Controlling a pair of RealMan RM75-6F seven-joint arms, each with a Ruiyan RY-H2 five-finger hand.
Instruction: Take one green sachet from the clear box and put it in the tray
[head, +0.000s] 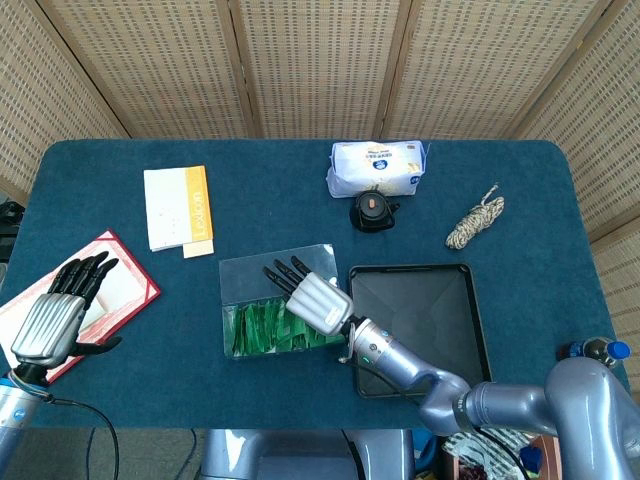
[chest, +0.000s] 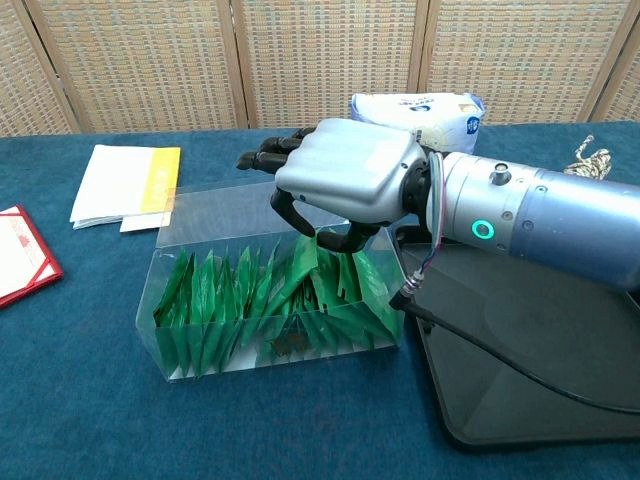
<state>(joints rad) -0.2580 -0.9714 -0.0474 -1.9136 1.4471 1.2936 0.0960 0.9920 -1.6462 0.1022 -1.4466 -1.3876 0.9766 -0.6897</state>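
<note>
A clear box (head: 250, 272) (chest: 168, 218) holds several upright green sachets (head: 262, 330) (chest: 215, 300). My right hand (head: 315, 298) (chest: 345, 180) hovers over the box's right end, its thumb and a finger pinching the top of one green sachet (chest: 308, 262). That sachet stands higher than the others, with its lower end still among them. The black tray (head: 420, 312) (chest: 520, 340) lies just right of the box, bare inside. My left hand (head: 52, 318) is open at the table's left edge, seen only in the head view.
A red folder (head: 115, 290) (chest: 20, 255) lies under the left hand, a white and orange booklet (head: 178, 207) (chest: 125, 185) behind it. At the back sit a tissue pack (head: 378, 167) (chest: 418, 115), a black round object (head: 372, 211) and a rope coil (head: 475, 222). A bottle (head: 597, 351) stands at the far right.
</note>
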